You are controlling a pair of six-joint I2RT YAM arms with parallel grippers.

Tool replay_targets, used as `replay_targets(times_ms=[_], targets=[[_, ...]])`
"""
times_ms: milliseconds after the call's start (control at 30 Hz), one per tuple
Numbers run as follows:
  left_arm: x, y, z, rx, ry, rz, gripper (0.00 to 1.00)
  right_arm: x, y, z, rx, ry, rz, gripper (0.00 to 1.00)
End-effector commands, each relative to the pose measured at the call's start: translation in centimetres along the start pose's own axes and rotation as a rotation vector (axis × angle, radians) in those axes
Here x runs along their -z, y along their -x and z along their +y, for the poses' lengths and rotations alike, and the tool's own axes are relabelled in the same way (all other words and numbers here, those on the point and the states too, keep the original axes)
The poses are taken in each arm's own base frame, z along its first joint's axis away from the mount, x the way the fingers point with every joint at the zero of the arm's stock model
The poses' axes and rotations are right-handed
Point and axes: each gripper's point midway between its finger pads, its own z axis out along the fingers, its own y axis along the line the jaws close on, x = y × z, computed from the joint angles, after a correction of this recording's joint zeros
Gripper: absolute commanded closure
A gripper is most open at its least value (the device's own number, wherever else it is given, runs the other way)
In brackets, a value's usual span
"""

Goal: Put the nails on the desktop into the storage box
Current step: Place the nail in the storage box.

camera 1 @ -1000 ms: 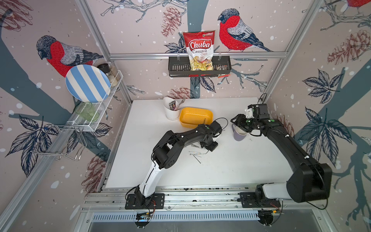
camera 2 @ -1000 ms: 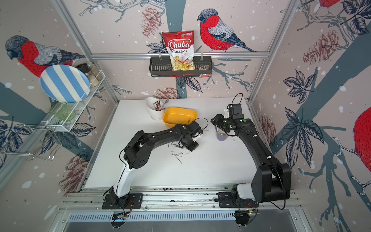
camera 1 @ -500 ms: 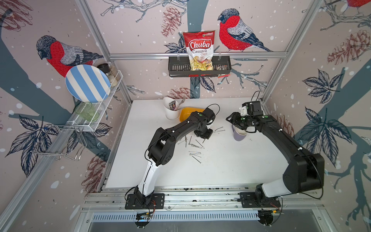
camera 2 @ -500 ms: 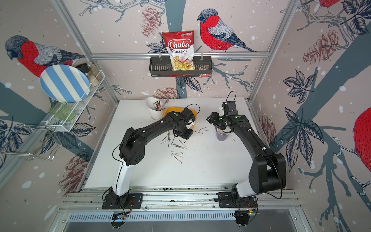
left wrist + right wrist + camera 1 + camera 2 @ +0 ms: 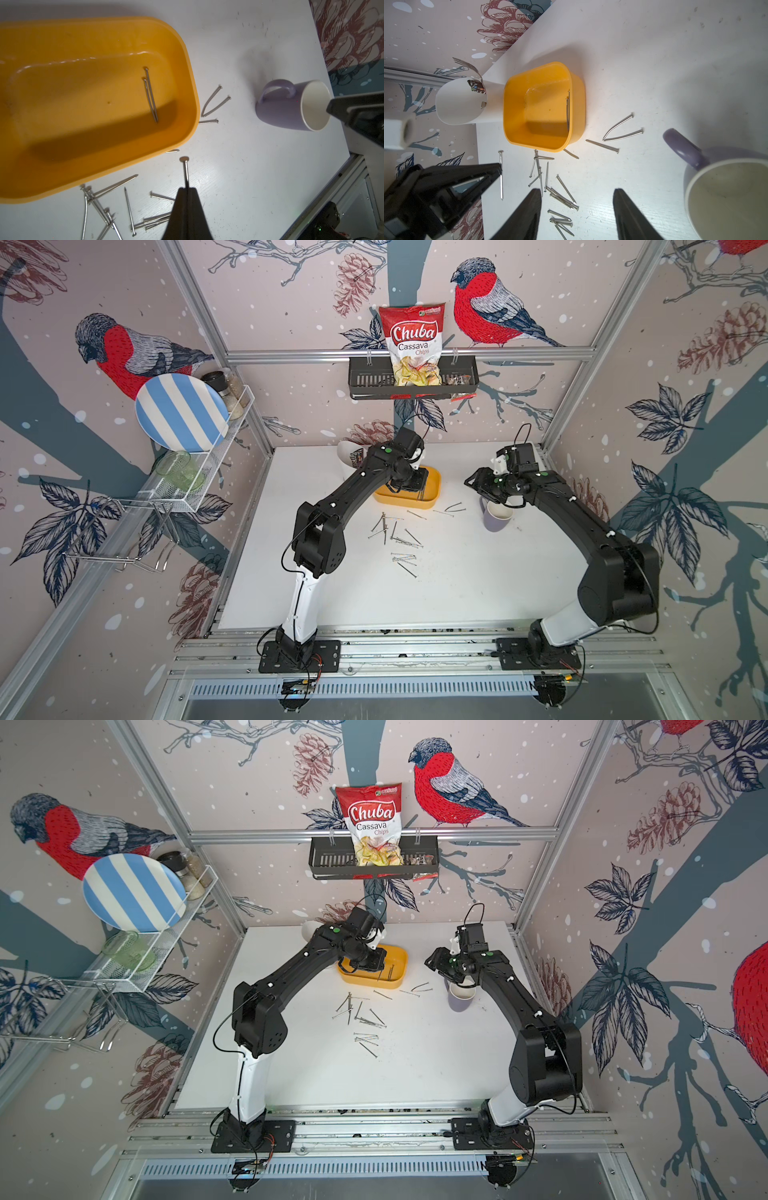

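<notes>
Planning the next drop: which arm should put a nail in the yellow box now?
Left: the left gripper is shut on a nail at the storage box; the right gripper is open, empty, near the mug.

Wallpaper (image 5: 291,302) of red-breasted bullfinches (image 5: 482,308), pine cones (image 5: 353,281) and branches, aluminium frame rails (image 5: 291,356), black slotted wall basket (image 5: 370,379) holding a Chuba cassava chips bag (image 5: 411,335), white wire shelf (image 5: 187,499) carrying a blue-striped plate (image 5: 180,412)

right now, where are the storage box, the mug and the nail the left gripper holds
storage box (image 5: 72,93): left wrist view, floor inside
mug (image 5: 278,112): left wrist view, purple outer wall
held nail (image 5: 186,172): left wrist view, middle of shaft
</notes>
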Motion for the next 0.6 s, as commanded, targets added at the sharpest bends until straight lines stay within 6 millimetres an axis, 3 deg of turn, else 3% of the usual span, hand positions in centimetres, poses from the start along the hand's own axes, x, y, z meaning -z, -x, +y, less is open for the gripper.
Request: replay_targets(times_ms=[0, 233, 433, 567], targets=[[0.1, 2.3, 1.8, 0.067, -0.001, -0.057, 1.0, -0.3, -0.6, 0.5, 0.015, 0.015, 0.027, 0.41], [-2.8, 5.6, 5.0, 0.091, 0.009, -0.11, 1.0, -1.8, -2.8, 2.3, 0.06, 0.043, 0.089, 0.41], [-6.6, 5.3, 6.5, 0.1, 0.007, -0.083, 1.0, -2.7, -3.7, 3.9, 0.116, 0.054, 0.125, 0.41], [-8.4, 4.4, 7.1, 0.103, 0.0, -0.053, 1.0, -2.9, -3.5, 3.9, 0.133, 0.033, 0.132, 0.41]])
